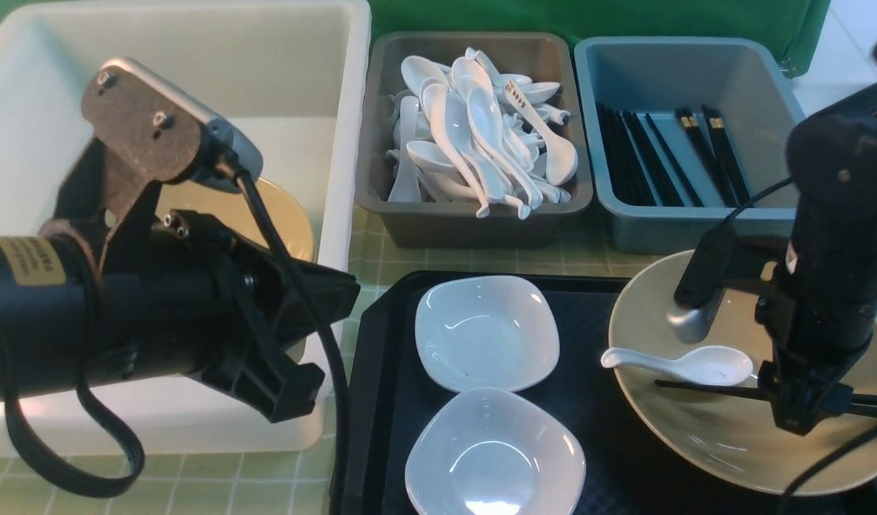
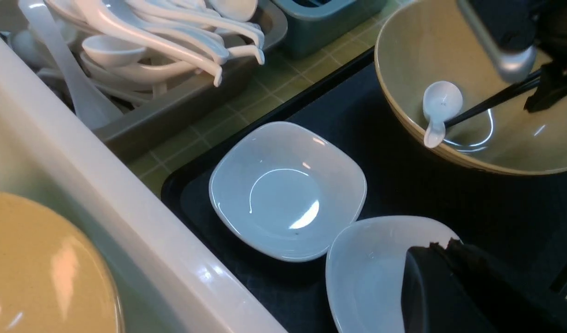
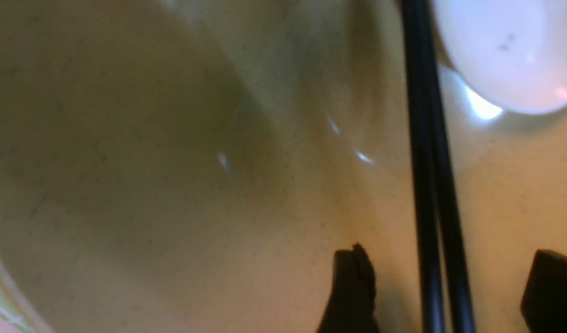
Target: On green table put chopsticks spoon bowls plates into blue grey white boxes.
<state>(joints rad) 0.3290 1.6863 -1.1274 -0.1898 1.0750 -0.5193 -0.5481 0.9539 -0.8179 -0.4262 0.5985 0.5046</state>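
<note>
White box (image 1: 345,143) on our left, tan plate (image 1: 295,222) inside. Black tray (image 1: 596,443) carries olive bowl (image 1: 703,436), two white dishes (image 1: 486,332). Left gripper (image 2: 443,252) closed, empty, by white box. In bowl we find spoon (image 1: 696,363), chopsticks (image 1: 710,388) (pair side by side); right gripper (image 3: 450,277) spread wide, straddling chopsticks, no contact.

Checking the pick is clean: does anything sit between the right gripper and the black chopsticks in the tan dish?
Nothing visible. The right gripper has its jaws open either side of the chopsticks; the white spoon lies outside the jaws.
</note>
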